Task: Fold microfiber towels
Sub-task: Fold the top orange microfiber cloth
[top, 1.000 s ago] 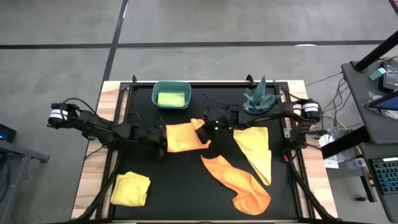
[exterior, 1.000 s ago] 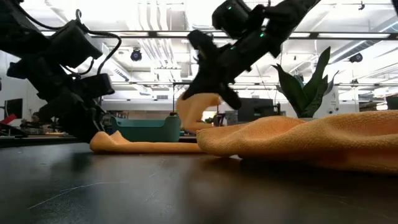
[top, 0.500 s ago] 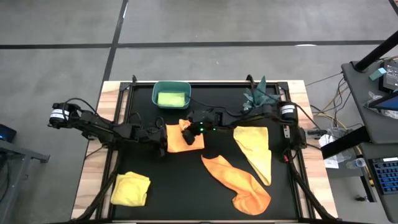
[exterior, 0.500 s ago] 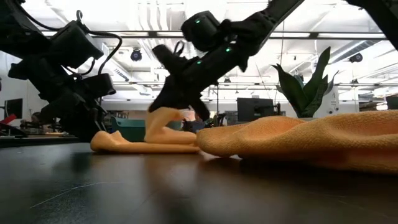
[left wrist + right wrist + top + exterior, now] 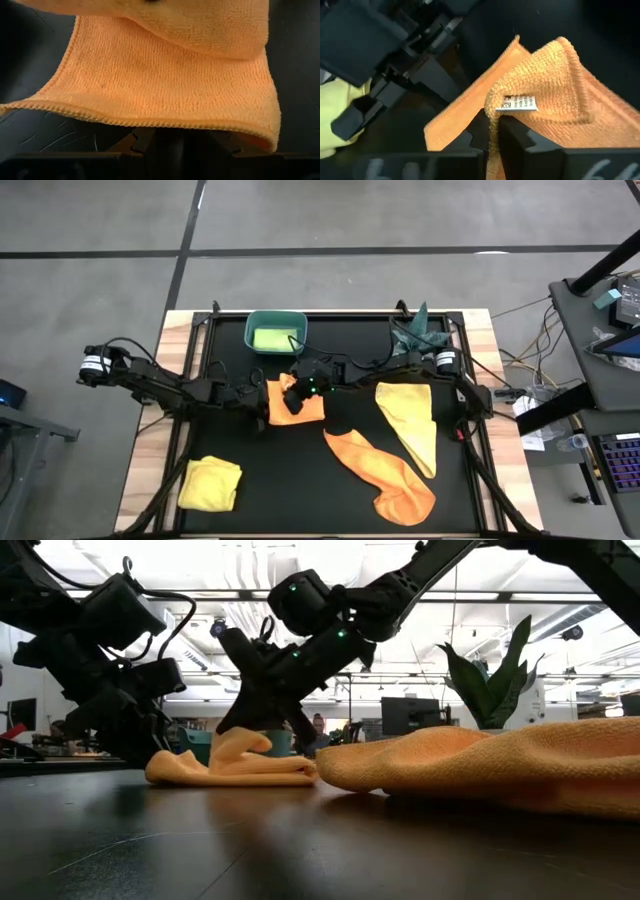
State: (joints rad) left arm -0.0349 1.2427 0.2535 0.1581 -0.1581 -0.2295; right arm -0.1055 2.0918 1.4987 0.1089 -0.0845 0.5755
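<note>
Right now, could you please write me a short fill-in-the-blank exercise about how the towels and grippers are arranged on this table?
1. The right gripper is shut on a corner of the ____ towel at mid-table.
2. The teal bin holds a ____ cloth.
3. The left gripper is open beside that same towel's ____ edge in the high view.
4. The crumpled towel at the table's front left is ____.

Missing words: orange; lime green; left; yellow

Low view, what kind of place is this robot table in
Probably an open lab or workshop: exposed ceiling pipes, a monitor on benches behind, and the high view's bare concrete floor around the table.
</note>
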